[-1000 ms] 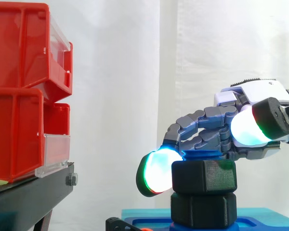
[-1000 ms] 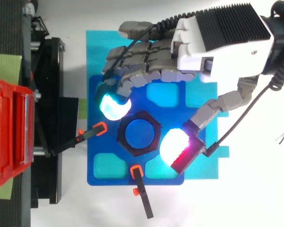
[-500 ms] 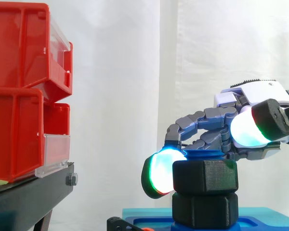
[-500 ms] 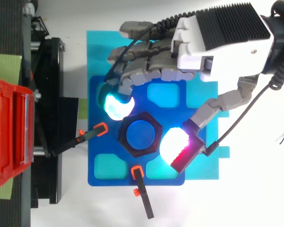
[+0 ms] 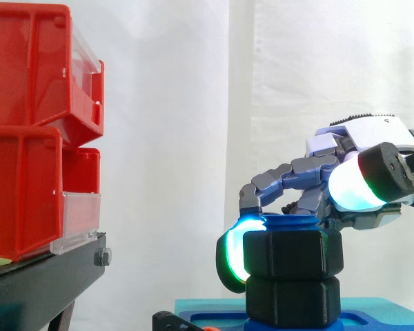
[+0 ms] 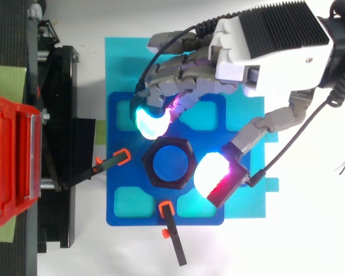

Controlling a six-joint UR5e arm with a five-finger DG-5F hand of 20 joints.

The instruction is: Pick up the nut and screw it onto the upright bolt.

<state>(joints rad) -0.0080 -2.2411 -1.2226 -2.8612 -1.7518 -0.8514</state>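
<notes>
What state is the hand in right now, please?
Hand: fingers partly open at the black nut, not yet pinching it from opposite sides on the blue bolt.

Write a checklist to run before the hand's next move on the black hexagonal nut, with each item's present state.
1. Black hexagonal nut is on the blue upright bolt: ok.
2. Nut sits level on the second black nut below: ok.
3. Hand is at the nut: ok.
4. Firm hold on the nut: not yet.
5. Orange-tipped clamps rest on the blue base plate: ok.
</notes>
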